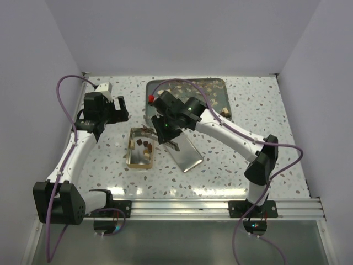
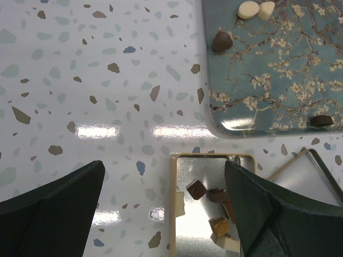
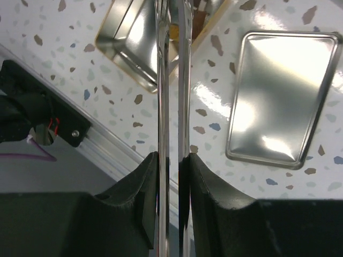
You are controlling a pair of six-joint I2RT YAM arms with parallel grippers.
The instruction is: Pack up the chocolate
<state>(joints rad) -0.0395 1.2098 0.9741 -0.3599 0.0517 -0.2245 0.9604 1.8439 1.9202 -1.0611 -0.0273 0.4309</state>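
Chocolate [image 2: 196, 189] — brown, cream lumps (some tinned) — left pincer [image 2: 164, 174] apart, right pincer [image 3: 172, 160] clamping tongs [image 3: 163, 96].

Between the jaws of the left gripper [image 2: 164, 163] you see one gold tin [image 2: 172, 187] with at least five chocolate lumps [image 2: 196, 189] in it. Past those jaws is one teal tray [image 2: 225, 120] with four lumps showing: two cream, two dark. The jaws of the right gripper [image 3: 170, 160] hold one pair of tongs [image 3: 163, 80]. Beside them lies one lid [image 3: 278, 96].
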